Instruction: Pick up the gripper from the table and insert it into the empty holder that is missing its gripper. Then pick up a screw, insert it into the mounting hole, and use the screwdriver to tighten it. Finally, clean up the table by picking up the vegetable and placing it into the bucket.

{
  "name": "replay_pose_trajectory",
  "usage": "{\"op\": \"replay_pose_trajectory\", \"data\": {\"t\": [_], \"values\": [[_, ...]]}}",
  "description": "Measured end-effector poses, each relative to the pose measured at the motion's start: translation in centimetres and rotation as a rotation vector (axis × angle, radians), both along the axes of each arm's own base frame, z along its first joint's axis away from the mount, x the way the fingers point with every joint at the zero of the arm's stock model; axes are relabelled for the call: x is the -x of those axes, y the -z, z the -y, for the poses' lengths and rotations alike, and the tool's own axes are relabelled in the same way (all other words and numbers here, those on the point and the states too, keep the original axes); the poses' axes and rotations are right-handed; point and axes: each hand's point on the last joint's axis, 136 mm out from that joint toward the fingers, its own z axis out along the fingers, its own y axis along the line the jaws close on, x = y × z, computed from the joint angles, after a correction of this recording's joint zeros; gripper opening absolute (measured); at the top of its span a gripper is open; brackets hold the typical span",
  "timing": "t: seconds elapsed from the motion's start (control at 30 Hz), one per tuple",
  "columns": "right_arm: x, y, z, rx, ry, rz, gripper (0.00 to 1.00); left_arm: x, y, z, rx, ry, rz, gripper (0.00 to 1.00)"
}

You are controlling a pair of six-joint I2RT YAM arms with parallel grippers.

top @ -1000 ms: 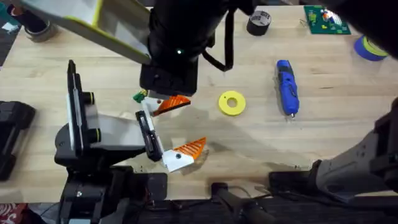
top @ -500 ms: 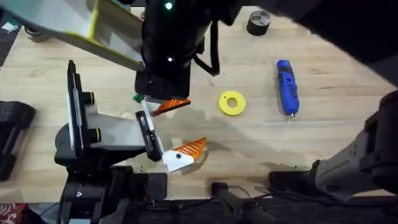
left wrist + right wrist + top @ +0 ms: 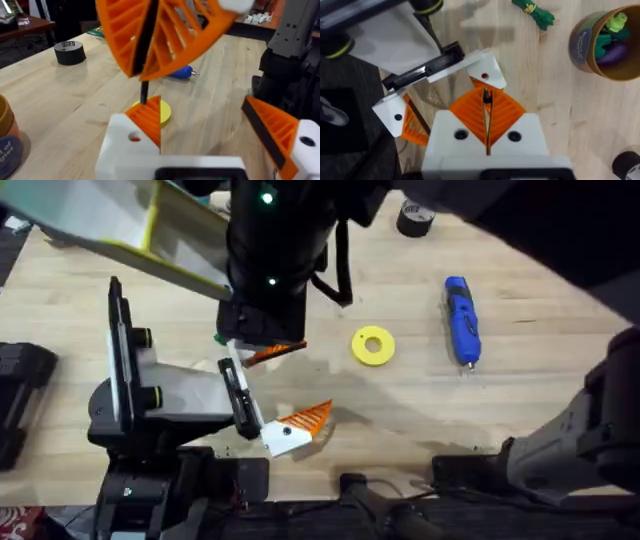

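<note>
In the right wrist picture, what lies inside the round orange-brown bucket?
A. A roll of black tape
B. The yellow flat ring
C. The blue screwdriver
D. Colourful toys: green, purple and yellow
D. The right wrist view shows green, purple and yellow toys inside the bucket, while the small leafy vegetable lies on the table beside it.

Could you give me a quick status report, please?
Right gripper shut on a screw, at the holder. Left gripper open. Vegetable on table, outside bucket.
</note>
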Motion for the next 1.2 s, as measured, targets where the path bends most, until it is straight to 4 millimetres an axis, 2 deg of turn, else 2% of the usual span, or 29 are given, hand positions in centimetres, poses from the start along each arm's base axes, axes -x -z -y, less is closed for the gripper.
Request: {"op": "replay_pose_trajectory", "data": {"t": [1.2], "values": [[-0.33, 0.3, -0.65, -0.023, 0.041, -0.006, 0.006, 0.0, 0.0, 0.0, 0.0, 0.0, 0.0, 0.985]]}}
